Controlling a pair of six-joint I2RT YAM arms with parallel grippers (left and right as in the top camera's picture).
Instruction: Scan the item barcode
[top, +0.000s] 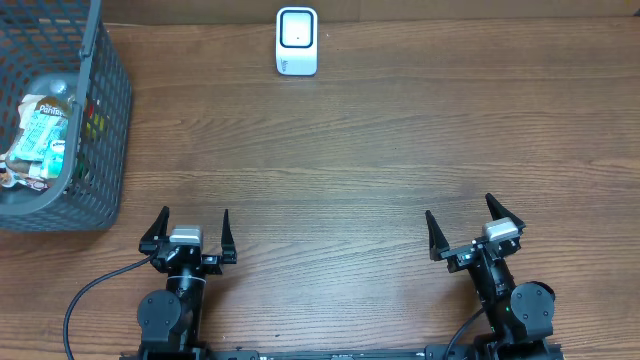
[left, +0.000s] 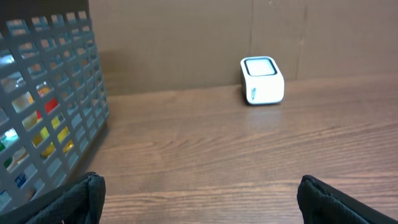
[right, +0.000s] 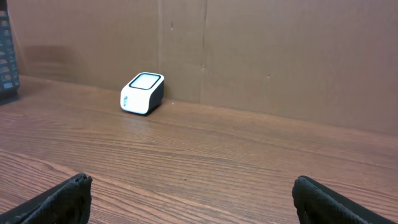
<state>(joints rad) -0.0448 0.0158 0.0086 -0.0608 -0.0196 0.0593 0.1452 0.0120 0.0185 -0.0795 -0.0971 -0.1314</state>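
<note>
A small white barcode scanner (top: 297, 41) with a dark-rimmed window stands at the far edge of the table; it also shows as the scanner (left: 262, 80) and the scanner (right: 142, 93) in the wrist views. Packaged items (top: 42, 132) lie inside a grey mesh basket (top: 105, 120) at the far left, seen through the basket wall (left: 43, 118). My left gripper (top: 190, 230) is open near the front edge, nothing between its fingers (left: 81, 199). At the front right my right gripper (top: 466, 222) is open as well, its fingers (right: 317, 199) spread over bare wood.
A brown cardboard wall (right: 261, 50) closes off the back of the wooden table (top: 340, 160). The basket takes up the left edge. Black cables (top: 85, 300) run from the arm bases at the front.
</note>
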